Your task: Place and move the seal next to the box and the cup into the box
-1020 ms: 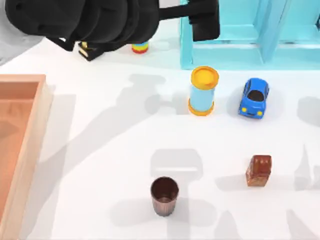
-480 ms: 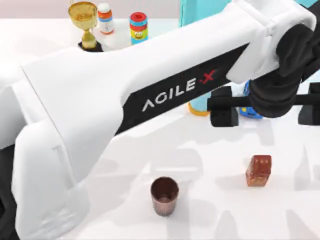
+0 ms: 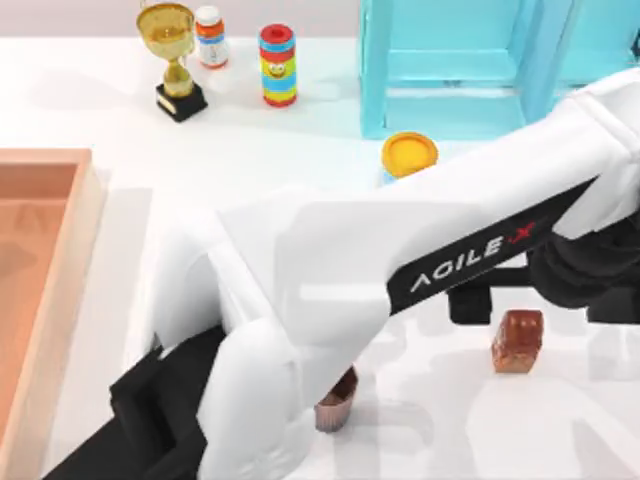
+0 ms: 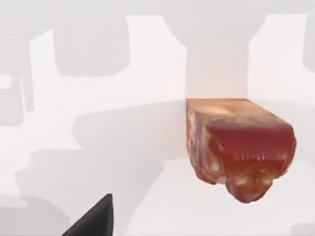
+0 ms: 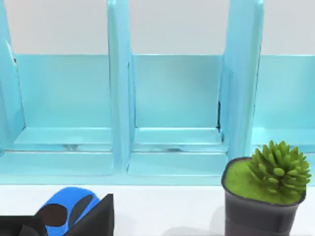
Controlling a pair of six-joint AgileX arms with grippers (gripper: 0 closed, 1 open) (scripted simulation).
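Note:
The reddish-brown seal (image 3: 518,340) stands on the white table at the right, and fills the left wrist view close up as the seal (image 4: 241,147). My left arm reaches across the table from the lower left. Its gripper (image 3: 540,305) hangs open just above and behind the seal, one black finger (image 3: 470,305) to each side. One fingertip (image 4: 93,221) shows in the left wrist view. The dark brown cup (image 3: 338,402) is partly hidden under that arm. The wooden box (image 3: 62,290) lies at the left edge. My right gripper (image 5: 98,219) is parked facing the shelf, open.
A gold trophy (image 3: 170,50), a small bottle (image 3: 208,35) and a striped can (image 3: 278,65) stand at the back. The turquoise shelf (image 3: 470,70) is at the back right, a yellow-lidded cylinder (image 3: 410,155) before it. A potted plant (image 5: 263,191) and blue car (image 5: 64,211) sit near the shelf.
My left arm has swung from the back left across to the right and come down over the seal. It now covers the blue car and part of the cup.

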